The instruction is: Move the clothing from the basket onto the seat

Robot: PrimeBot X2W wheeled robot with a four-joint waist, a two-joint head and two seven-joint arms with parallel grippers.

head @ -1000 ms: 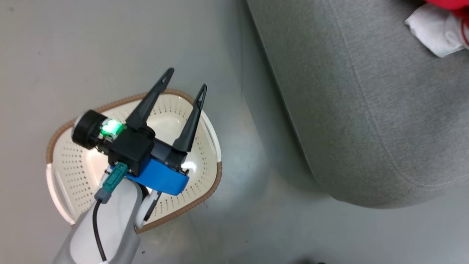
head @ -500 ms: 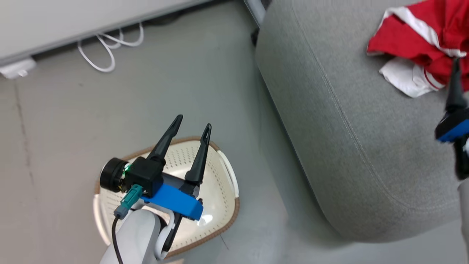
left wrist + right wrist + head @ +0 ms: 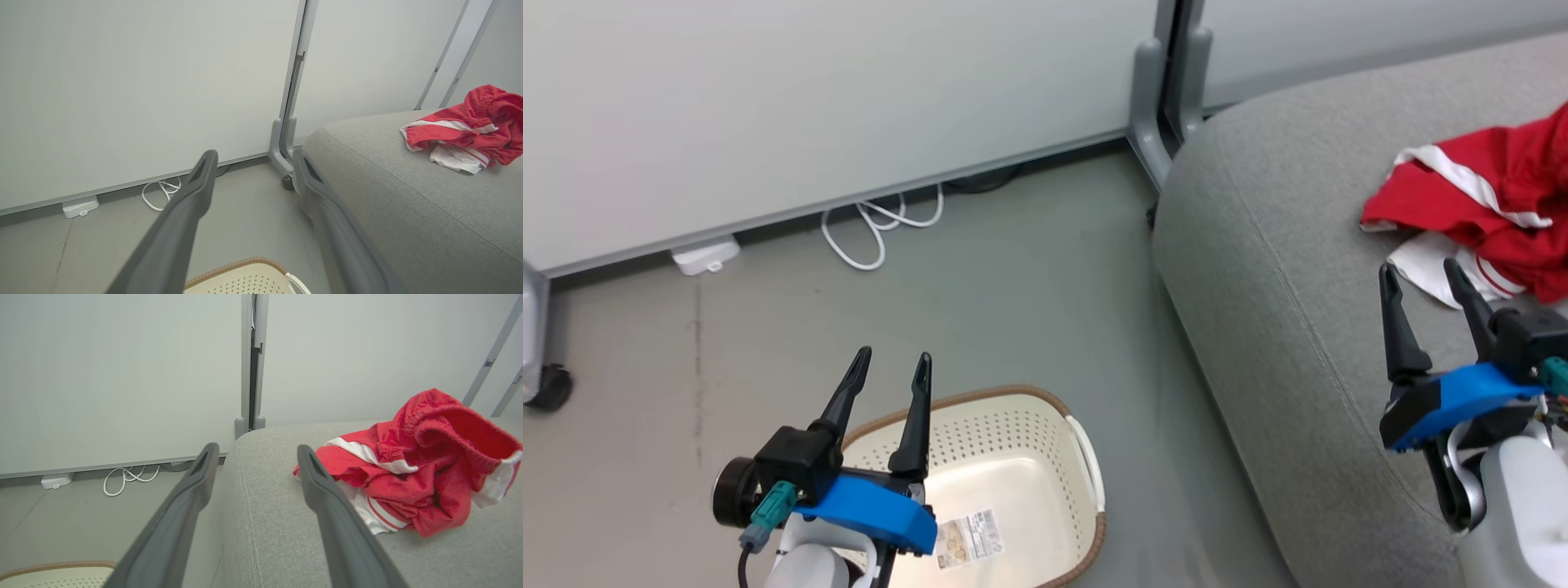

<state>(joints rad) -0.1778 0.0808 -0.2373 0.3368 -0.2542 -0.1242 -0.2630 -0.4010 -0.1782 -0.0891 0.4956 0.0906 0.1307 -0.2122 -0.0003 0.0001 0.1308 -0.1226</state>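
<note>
On seat, 2 o'clock in head view: clothing (image 3: pixel 1494 204), heaped red and white, well in from the rounded edge; not separable into single pieces from here.
Seat (image 3: pixel 1282 310): grey, taking up the 3 o'clock side; bare between heap and edge.
Basket (image 3: pixel 1005 429): on floor (image 3: pixel 1013 286) at 6 o'clock, well apart from the heap; sticker (image 3: pixel 968 539) bare on its bottom, no red seen inside; 9 o'clock corner hidden behind left gripper.
Right gripper (image 3: pixel 1417 266): spread to full width, holding nothing; at 4 o'clock, tips just beside the heap's white edge, contact unclear.
Left gripper (image 3: pixel 893 355): likewise spread wide and empty; hanging over the basket's 9 o'clock side.
Progress: judged done or nearly so.
Risk, snag: possible if right gripper driven toward 1 o'clock with tips low; could hook the white edge.
Risk, fall: once hooked and pulled toward 9 o'clock, could spill over the rounded edge.
Risk, basket: light plastic; apt to tip or skate if pressed on the rim from above.
Risk, miss: hidden corner worth a look before calling it finished.
Cable (image 3: pixel 874 237): loose at 11 o'clock; liable to catch a wheel if approached.
</note>
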